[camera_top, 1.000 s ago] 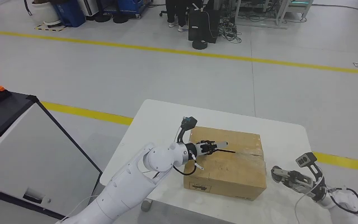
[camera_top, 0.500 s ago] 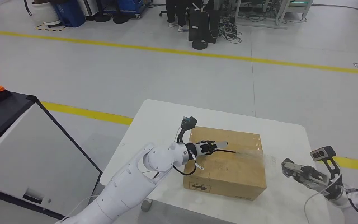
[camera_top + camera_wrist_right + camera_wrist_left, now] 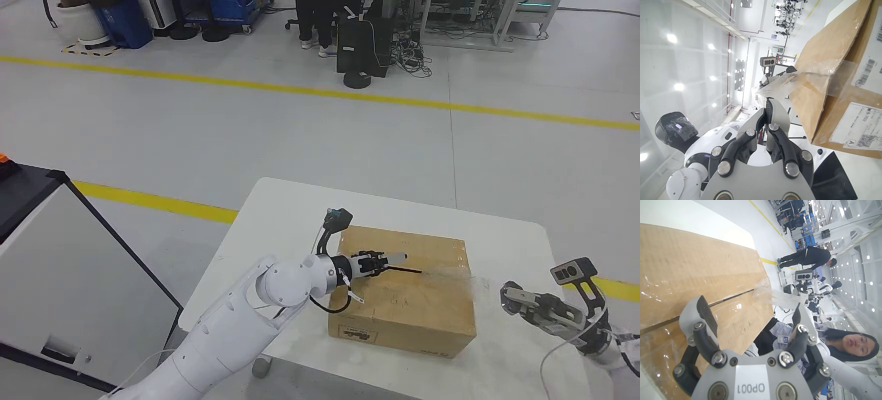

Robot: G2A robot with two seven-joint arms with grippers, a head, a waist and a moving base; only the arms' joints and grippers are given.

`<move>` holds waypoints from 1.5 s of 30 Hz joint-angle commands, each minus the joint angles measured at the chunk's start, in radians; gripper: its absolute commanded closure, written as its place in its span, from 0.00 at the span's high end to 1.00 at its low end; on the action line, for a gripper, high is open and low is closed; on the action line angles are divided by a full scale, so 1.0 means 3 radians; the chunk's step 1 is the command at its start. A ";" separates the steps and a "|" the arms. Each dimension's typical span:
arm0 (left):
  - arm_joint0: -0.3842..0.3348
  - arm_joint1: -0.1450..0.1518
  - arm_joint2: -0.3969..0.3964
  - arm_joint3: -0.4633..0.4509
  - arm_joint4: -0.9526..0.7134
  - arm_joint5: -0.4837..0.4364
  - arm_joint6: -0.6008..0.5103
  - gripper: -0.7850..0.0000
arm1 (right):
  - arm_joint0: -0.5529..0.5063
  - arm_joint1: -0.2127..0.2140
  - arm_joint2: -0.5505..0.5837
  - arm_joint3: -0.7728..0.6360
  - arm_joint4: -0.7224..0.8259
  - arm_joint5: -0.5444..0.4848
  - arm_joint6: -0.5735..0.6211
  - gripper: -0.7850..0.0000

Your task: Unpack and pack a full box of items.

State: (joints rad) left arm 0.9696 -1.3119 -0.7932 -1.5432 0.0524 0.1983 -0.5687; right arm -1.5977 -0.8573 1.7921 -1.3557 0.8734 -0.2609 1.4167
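Now the cardboard box [image 3: 405, 290] sits on the white table [image 3: 290, 215] with its top flaps shut along the centre seam [image 3: 730, 297], and everything else is best placed against it. A strip of clear tape [image 3: 783, 83] has lifted off the seam's end at the box's right edge and trails out past that edge into the air. Its free end is pinched between the pressed-together fingers of the right gripper [image 3: 767, 106], which in the top view hangs just off the box's right side [image 3: 515, 298], above the table. A second ago that gripper was close against the right side. It then drew away from the box and has barely shifted in the last half second, so the tape now stretches out behind it. The left gripper [image 3: 750, 308] has not moved: it lies over the box's top near the left end of the seam, fingers spread wide and holding nothing. Whether it presses on the cardboard I cannot tell. White printed labels [image 3: 857, 126] show on the box's right side. By my reading, the seal is only partly peeled, so unpacking has hardly begun and the flaps cannot be opened until more tape comes free.
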 commanded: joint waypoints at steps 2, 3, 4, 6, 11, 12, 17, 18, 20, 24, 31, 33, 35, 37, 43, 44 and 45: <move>0.0028 0.0010 -0.0015 0.0010 0.0064 0.0009 0.0007 1.00 | 0.0000 0.0000 0.0000 0.0000 0.0000 0.0000 0.0000 0.00; 0.0042 0.0020 -0.0048 -0.0015 0.0112 0.0017 0.0020 1.00 | 0.0000 0.0000 0.0000 0.0000 0.0000 0.0000 0.0000 0.00; 0.0076 0.0029 -0.0093 -0.0053 0.0107 0.0017 0.0043 1.00 | 0.0000 0.0000 0.0000 0.0000 0.0000 0.0000 0.0000 0.00; 0.0148 0.0051 -0.0173 -0.0146 0.0156 -0.0002 0.0095 1.00 | 0.0000 0.0000 0.0000 0.0000 0.0000 0.0000 0.0000 0.00; 0.0326 0.0105 -0.0367 -0.0345 0.0310 0.0030 0.0191 1.00 | 0.0000 0.0000 0.0000 0.0000 0.0000 0.0000 0.0000 0.00; 0.0362 0.0114 -0.0411 -0.0385 0.0334 0.0031 0.0226 1.00 | 0.0000 0.0000 0.0000 0.0000 0.0000 0.0000 0.0000 0.00; 0.0536 0.0161 -0.0621 -0.0575 0.0447 -0.0005 0.0338 1.00 | -0.0006 -0.0008 -0.0042 -0.0111 -0.0055 0.0048 -0.0110 0.00; 0.0574 0.0170 -0.0659 -0.0609 0.0477 0.0004 0.0352 1.00 | -0.0005 -0.0011 -0.0060 -0.0166 -0.0072 0.0068 -0.0153 0.00; 0.0648 0.0190 -0.0738 -0.0682 0.0570 0.0025 0.0403 1.00 | -0.0001 -0.0018 -0.0092 -0.0252 -0.0098 0.0091 -0.0208 0.00; 0.0814 0.0224 -0.0895 -0.0818 0.0679 0.0034 0.0485 1.00 | 0.0046 -0.0031 -0.0160 -0.0381 -0.0132 0.0156 -0.0311 0.00; 0.1024 0.0253 -0.1100 -0.0981 0.0790 0.0054 0.0687 1.00 | 0.0311 -0.0049 -0.0405 -0.0581 -0.0443 0.0437 -0.0692 0.00; 0.1064 0.0258 -0.1144 -0.0991 0.0808 0.0046 0.0727 1.00 | 0.0387 -0.0053 -0.0484 -0.0628 -0.0563 0.0515 -0.0782 0.00; 0.1096 0.0261 -0.1174 -0.1000 0.0815 0.0037 0.0743 1.00 | 0.0448 -0.0056 -0.0560 -0.0670 -0.0656 0.0609 -0.0814 0.00; 0.1127 0.0261 -0.1202 -0.1004 0.0810 0.0025 0.0781 1.00 | 0.0494 -0.0060 -0.0627 -0.0705 -0.0733 0.0659 -0.0844 0.00; 0.1193 0.0260 -0.1261 -0.1006 0.0763 0.0026 0.0830 1.00 | 0.0587 -0.0075 -0.0751 -0.0786 -0.0881 0.0686 -0.0987 0.00; 0.1193 0.0260 -0.1261 -0.1006 0.0763 0.0026 0.0830 1.00 | 0.0589 -0.0076 -0.0753 -0.0788 -0.0886 0.0681 -0.1006 0.00; 0.1193 0.0260 -0.1261 -0.1006 0.0763 0.0026 0.0830 1.00 | 0.0589 -0.0076 -0.0753 -0.0788 -0.0886 0.0681 -0.1006 0.00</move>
State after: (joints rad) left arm 1.3277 -1.2339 -1.1718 -1.8451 0.2804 0.2058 -0.3198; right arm -1.4208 -0.8802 1.5657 -1.5924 0.6072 -0.0559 1.1151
